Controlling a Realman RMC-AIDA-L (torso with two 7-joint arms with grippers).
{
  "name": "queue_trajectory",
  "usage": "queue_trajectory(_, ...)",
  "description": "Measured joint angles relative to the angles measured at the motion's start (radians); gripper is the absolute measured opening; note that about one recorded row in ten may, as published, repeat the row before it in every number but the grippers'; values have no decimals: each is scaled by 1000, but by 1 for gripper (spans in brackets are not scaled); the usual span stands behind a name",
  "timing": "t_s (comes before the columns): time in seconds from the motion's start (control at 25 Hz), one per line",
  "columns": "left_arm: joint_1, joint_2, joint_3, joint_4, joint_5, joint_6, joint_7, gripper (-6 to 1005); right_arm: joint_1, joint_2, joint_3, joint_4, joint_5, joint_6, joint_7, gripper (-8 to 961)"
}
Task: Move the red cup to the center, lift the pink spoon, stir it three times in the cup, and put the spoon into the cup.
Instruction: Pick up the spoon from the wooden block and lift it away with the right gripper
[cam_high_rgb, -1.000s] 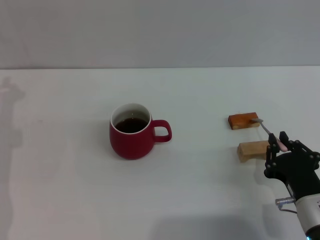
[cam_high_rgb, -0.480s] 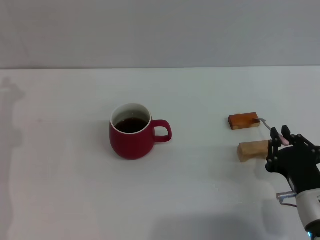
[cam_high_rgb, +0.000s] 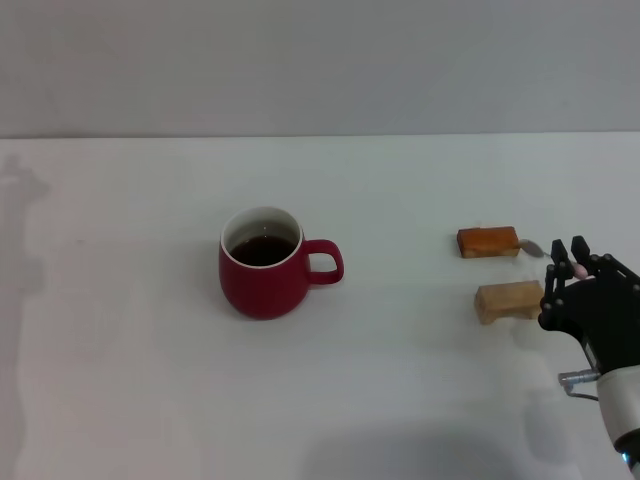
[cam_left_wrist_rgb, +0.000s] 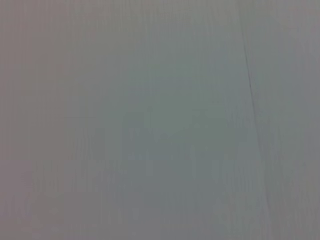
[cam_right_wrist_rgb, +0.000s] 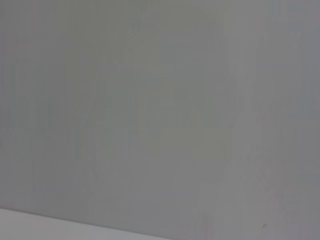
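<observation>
so the right gripper (cam_high_rgb: 568, 268) is clamped on the pink spoon (cam_high_rgb: 558, 258) just right of the two wooden blocks (cam_high_rgb: 489, 241), while the red cup (cam_high_rgb: 264, 262) sits mid-table, well apart to the left.

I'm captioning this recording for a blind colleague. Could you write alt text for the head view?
The right pincer grips the pink spoon at the right edge of a white table, beside two wooden blocks. The red cup, holding dark liquid, stands near the middle, handle toward the blocks.
</observation>
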Motion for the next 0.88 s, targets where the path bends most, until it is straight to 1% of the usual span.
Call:
queue_trajectory(0.6,2,2,-1,-1,0,-1,0,52,-10,0,27,33,0,0,-40,132)
queue_trajectory(0.88,2,4,-1,-1,0,-3,0,53,-11,-7,34,47,0,0,-41,132)
